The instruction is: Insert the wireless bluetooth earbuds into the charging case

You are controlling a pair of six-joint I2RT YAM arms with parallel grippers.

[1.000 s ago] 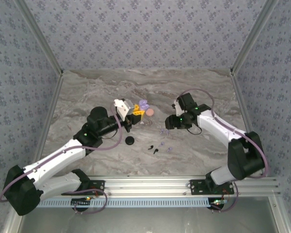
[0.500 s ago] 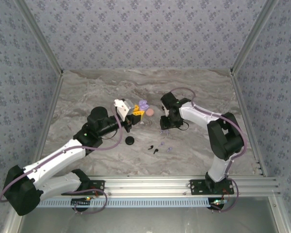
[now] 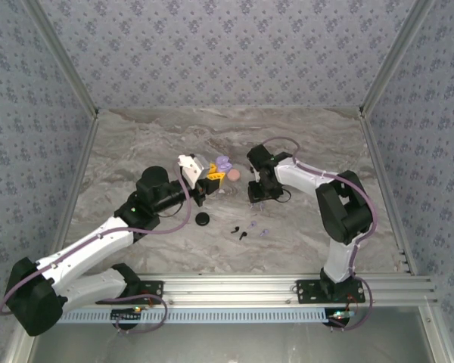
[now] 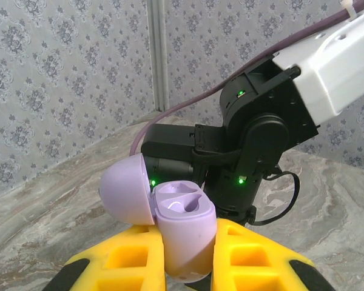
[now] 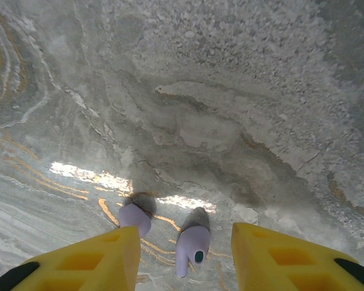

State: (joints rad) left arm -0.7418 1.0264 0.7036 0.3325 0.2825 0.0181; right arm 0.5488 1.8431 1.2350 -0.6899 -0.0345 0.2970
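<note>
Lilac charging case (image 4: 182, 227), lid up, clamped in the left gripper (image 4: 188, 264) near mid-worktop (image 3: 325, 144). The right gripper (image 5: 187, 253) has its fingers apart, straddling two lilac earbuds (image 5: 192, 245) lying on bare marble. Open room all round, well clear of every edge.

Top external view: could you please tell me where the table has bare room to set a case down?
Bare marble runs along the back wall, and on the right between the right arm and the side rail. Mid-table is crowded: the lilac case in the left gripper jaws, a pink case, a black case and loose earbuds.
</note>
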